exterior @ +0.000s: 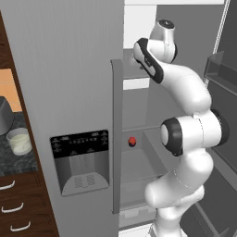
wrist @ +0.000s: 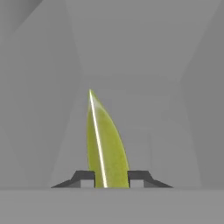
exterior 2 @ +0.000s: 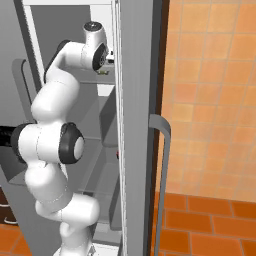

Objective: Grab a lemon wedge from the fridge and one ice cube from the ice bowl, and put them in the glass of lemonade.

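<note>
A yellow-green lemon wedge (wrist: 105,140) stands on edge between my two dark fingertips, and my gripper (wrist: 112,178) is shut on it. The arm reaches into the upper part of the open grey fridge (exterior: 69,83), with the hand (exterior 2: 104,69) just above an upper shelf. The fridge's left door, with its black dispenser panel (exterior: 81,143), is closed. The glass of lemonade (exterior: 19,141) stands on the dark counter to the left of the fridge. The ice bowl is out of view.
The open right fridge door (exterior 2: 135,125) with its long handle (exterior 2: 162,150) stands close beside the arm. A small red item (exterior: 132,141) lies on a lower shelf. A grey appliance (exterior: 4,115) sits behind the glass. Door bins (exterior: 220,69) hang at right.
</note>
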You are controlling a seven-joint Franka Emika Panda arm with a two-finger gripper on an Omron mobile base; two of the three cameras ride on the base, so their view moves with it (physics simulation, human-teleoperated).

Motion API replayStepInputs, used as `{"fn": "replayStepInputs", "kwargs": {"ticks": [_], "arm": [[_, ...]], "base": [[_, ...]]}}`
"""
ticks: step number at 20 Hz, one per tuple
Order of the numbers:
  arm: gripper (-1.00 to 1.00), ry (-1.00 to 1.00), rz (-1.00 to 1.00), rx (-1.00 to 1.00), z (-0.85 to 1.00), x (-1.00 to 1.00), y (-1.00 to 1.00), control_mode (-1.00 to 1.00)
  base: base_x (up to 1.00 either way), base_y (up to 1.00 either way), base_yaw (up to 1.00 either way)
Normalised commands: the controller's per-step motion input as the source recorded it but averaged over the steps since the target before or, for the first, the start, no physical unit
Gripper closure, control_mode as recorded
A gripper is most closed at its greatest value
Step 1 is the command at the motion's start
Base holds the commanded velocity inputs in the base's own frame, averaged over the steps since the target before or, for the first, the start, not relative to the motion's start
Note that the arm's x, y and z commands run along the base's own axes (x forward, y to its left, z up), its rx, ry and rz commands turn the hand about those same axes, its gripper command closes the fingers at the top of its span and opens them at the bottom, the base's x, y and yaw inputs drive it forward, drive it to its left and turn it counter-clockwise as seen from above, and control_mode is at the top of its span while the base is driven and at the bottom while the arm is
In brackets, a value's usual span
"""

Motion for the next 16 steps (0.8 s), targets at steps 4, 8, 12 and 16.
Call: {"fn": "replayStepInputs", "kwargs": {"ticks": [4, 8, 12, 16], "arm": [[1.0, 0.0, -0.02, 0.0, -0.06, -1.0, 0.0, -1.0], [1.0, 0.02, -0.07, 0.0, 0.0, -1.0, 0.0, -1.0], [1.0, 0.02, -0.09, 0.0, -0.02, -1.0, 0.0, -1.0], [1.0, 0.02, -0.06, 0.0, -0.07, -0.5, 0.0, 1.0]], "base": [[0.0, 0.0, 0.0], [0.0, 0.0, 0.0], [0.0, 0.0, 0.0], [-0.5, 0.0, -0.07]]}}
